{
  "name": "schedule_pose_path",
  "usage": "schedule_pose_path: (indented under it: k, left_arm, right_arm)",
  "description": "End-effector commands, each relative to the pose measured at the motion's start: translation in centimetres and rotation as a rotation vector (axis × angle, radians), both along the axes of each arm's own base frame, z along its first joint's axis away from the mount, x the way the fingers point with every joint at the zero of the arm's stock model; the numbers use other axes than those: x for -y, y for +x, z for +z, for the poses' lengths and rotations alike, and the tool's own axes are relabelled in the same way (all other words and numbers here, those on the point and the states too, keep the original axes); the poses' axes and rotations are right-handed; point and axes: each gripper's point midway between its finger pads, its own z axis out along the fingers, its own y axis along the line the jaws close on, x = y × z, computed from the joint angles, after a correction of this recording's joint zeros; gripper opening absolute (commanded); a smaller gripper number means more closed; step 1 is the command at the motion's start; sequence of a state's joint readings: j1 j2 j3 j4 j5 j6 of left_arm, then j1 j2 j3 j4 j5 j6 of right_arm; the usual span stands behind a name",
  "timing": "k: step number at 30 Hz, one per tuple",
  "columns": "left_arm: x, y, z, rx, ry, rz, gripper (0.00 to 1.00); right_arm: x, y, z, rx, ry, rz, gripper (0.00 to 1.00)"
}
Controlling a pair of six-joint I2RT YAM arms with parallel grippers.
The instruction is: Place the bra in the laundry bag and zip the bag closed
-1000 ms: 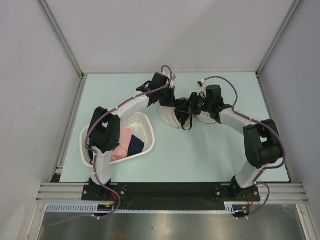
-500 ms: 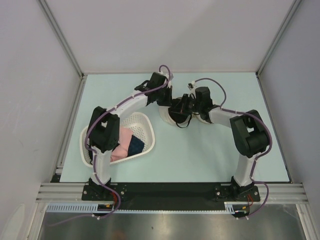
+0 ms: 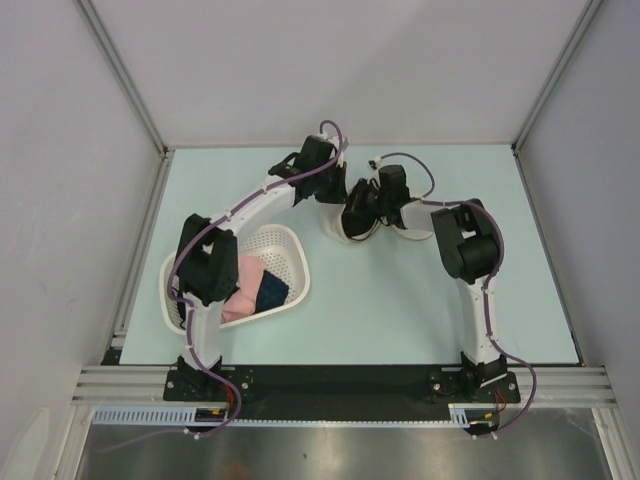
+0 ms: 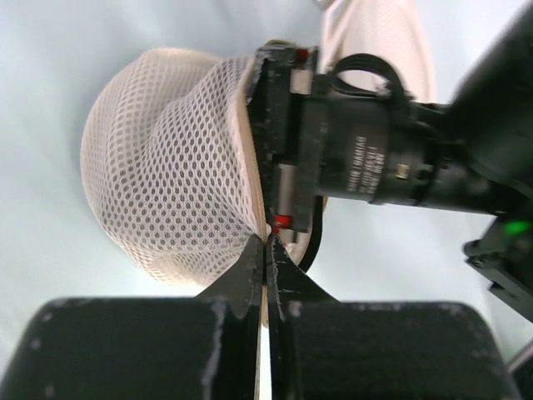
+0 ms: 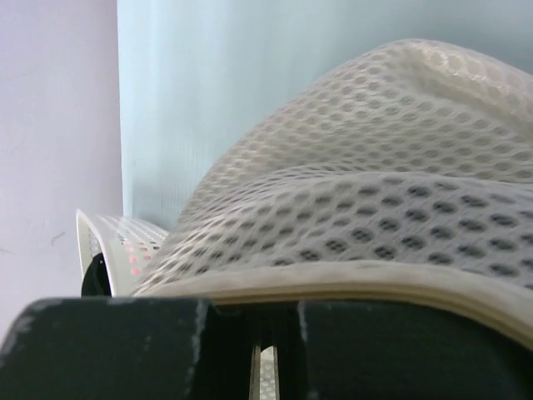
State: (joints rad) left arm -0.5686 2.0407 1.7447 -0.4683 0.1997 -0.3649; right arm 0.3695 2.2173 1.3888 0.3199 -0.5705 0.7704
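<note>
Inspector: Presently, where is the bag found?

Recorder: The bag (image 4: 166, 167) is found at the far middle of the surface (image 3: 400, 310), opened like a clamshell. One mesh dome is stood on its edge; the other half is laid to its right.

Inspector: How is the left tool reported?

Recorder: The left tool (image 4: 266, 250) is seen clenched on the rim of the upright dome, its tips pressed together over the edge.

Inspector: And the right tool?

Recorder: The right tool (image 5: 255, 312) is pushed into the dome's open side from the right, and it is closed. What is pinched in it, if anything, cannot be told; only mesh is seen above it in the wrist view.

Inspector: Is the bra located?

Recorder: Only in part. A thin black strap of the bra (image 4: 314, 243) is seen looped out at the dome's mouth, just beside the right tool. Its black body is seen in the open mouth below that tool; the rest is hidden by tool and mesh, so how much is lodged inside cannot be told.

Inspector: Anything else noted?

Recorder: A white basket (image 3: 290, 245) is noted at the near left, well apart from the bag, with a pink garment (image 3: 245, 285) and a navy cloth (image 3: 270, 290) laid in it.
</note>
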Motion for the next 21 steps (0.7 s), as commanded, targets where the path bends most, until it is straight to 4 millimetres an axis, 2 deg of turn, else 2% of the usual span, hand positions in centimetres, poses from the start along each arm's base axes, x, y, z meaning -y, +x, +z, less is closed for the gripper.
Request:
schedule_pose_path:
  k: [1,3,5,6,7,8,11,13,14,15,16,17,20,21]
  left_arm:
    - [1.2,1.0,3.6,0.093,-0.012,-0.029,0.0]
    - [1.3,1.2,3.3,0.079,-0.014,-0.035,0.0]
    - [1.0,1.4,2.8,0.075,-0.003,-0.033,0.0]
    - [0.8,1.4,2.7,0.073,-0.001,-0.03,0.0]
    - [0.5,1.6,2.5,0.069,0.002,-0.026,0.0]
    - [0.4,1.6,2.2,0.064,0.002,-0.024,0.0]
    - [-0.1,1.7,2.0,0.056,0.003,-0.014,0.0]
    - [-0.3,1.9,1.8,0.05,0.0,-0.008,0.0]
    - [-0.4,1.9,1.7,0.046,0.0,-0.007,0.0]
    - [-0.5,1.9,1.7,0.046,-0.001,-0.008,0.0]
    - [-0.5,1.8,1.5,0.041,-0.003,-0.009,0.0]
    - [-0.6,1.8,1.5,0.038,-0.006,-0.006,0.0]
    - [-0.6,1.6,1.5,0.034,-0.011,-0.008,0.0]
    - [-0.6,1.6,1.6,0.036,-0.012,-0.009,0.0]
  right_arm:
    - [0.9,3.2,0.8,-0.003,-0.019,-0.029,0.07]
    - [0.9,2.8,1.7,0.01,-0.035,-0.017,0.09]
    - [1.6,2.2,3.6,0.015,-0.041,-0.018,0.11]
    - [1.9,1.8,3.7,0.012,-0.057,-0.022,0.13]
    - [2.4,1.2,3.9,0.002,-0.082,-0.016,0.16]
    - [2.6,0.9,5.1,0.019,-0.093,-0.012,0.18]
    - [3.1,-0.6,5.9,-0.01,-0.147,0.027,0.28]
    - [3.9,-1.8,5.7,-0.038,-0.18,0.037,0.36]
    - [4.3,-2.0,6.9,-0.012,-0.186,0.029,0.39]
    - [4.6,-2.4,7.1,-0.011,-0.204,0.022,0.41]
    - [5.0,-2.9,6.9,-0.015,-0.216,0.018,0.44]
    - [5.5,-3.1,8.3,0.017,-0.224,0.008,0.46]
    - [7.9,-3.8,8.1,0.01,-0.294,-0.058,0.52]
    - [8.7,-4.1,9.3,0.036,-0.302,-0.086,0.57]
